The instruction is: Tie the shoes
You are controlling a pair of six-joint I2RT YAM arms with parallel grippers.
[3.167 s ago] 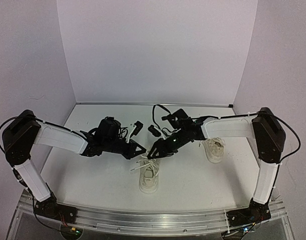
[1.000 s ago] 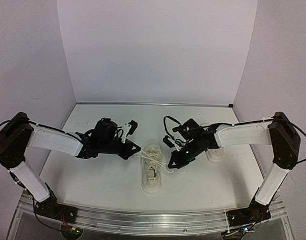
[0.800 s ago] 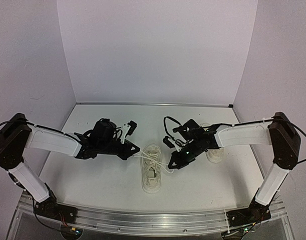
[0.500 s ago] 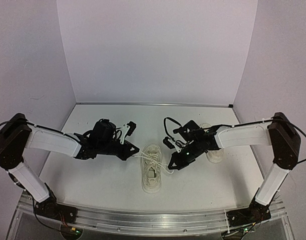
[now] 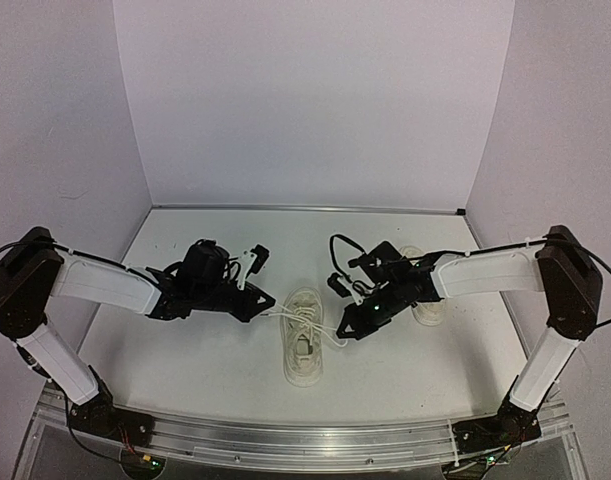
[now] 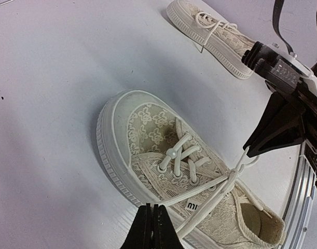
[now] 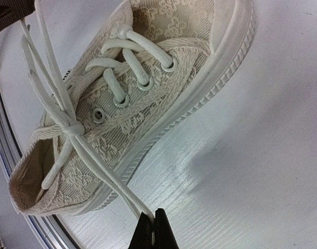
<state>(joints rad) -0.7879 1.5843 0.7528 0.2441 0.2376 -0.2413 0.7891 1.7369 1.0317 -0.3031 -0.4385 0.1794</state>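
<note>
One cream-white shoe (image 5: 303, 340) lies mid-table between the arms, toe away from the bases, and fills both wrist views (image 6: 158, 135) (image 7: 148, 78). Its white laces (image 6: 207, 189) cross in a small knot (image 7: 72, 127) over the tongue. A strand runs out to each side. My left gripper (image 5: 269, 310) (image 6: 152, 208) is shut on the lace at the shoe's left side. My right gripper (image 5: 342, 331) (image 7: 153, 216) is shut on the lace (image 7: 104, 174) at the shoe's right side. The second shoe (image 5: 425, 297) (image 6: 212, 28) lies behind the right arm, partly hidden by it.
The white table (image 5: 185, 360) is walled by pale panels at the back and both sides. A metal rail (image 5: 305, 440) runs along the near edge, with the arm bases at its ends.
Three seconds ago the grippers were close together over the shoe; they have since drawn apart sideways, stretching the laces out. In the last second they have barely moved.
</note>
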